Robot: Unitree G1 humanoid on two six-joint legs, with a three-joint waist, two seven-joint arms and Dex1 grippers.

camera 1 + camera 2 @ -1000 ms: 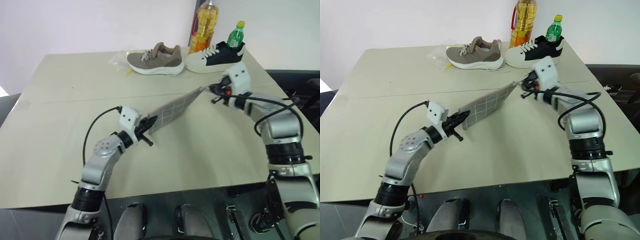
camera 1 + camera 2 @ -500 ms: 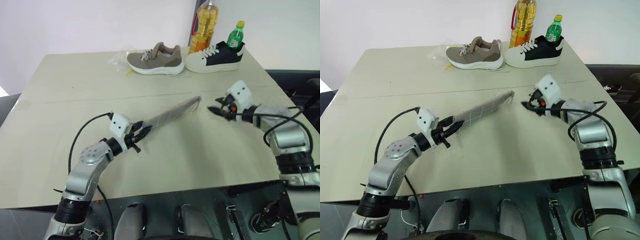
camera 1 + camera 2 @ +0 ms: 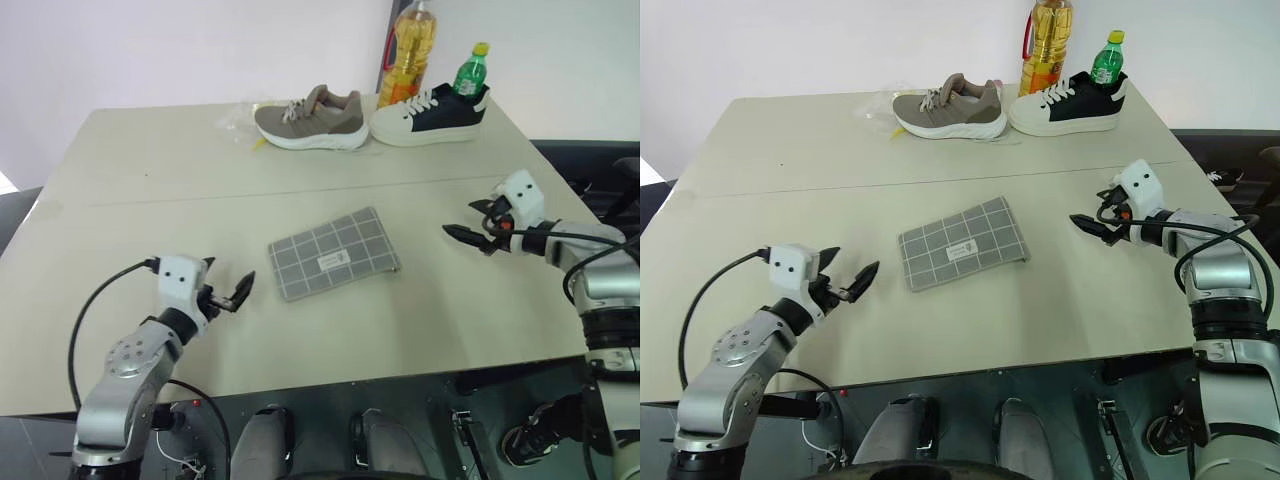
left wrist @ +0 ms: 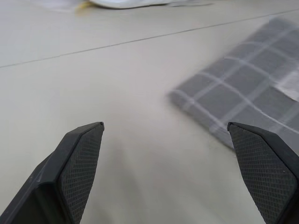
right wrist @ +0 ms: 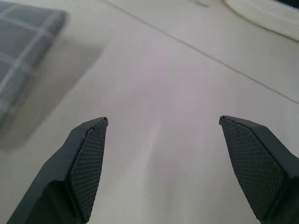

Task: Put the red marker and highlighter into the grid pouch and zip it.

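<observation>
The grid pouch (image 3: pixel 333 253), grey with white lines and a small white label, lies flat in the middle of the table, touched by nothing. My left gripper (image 3: pixel 228 278) hovers open to its left near the table's front, fingers pointing toward it; a corner of the grid pouch (image 4: pixel 243 93) lies just beyond that gripper (image 4: pixel 165 125). My right gripper (image 3: pixel 460 217) is open too, off to the pouch's right, with an edge of the grid pouch (image 5: pixel 23 37) ahead of it (image 5: pixel 163 119). The red marker and the highlighter are out of view.
At the table's far edge stand a tan shoe (image 3: pixel 312 118), a white and black shoe (image 3: pixel 430 112), an oil bottle (image 3: pixel 408 50) and a green bottle (image 3: pixel 471 70). Crumpled clear plastic (image 3: pixel 238 120) with a yellow bit lies left of the tan shoe.
Both grippers opened and let go of the pouch, which dropped from between them and now lies flat. The left arm drew back left, the right arm moved right.
</observation>
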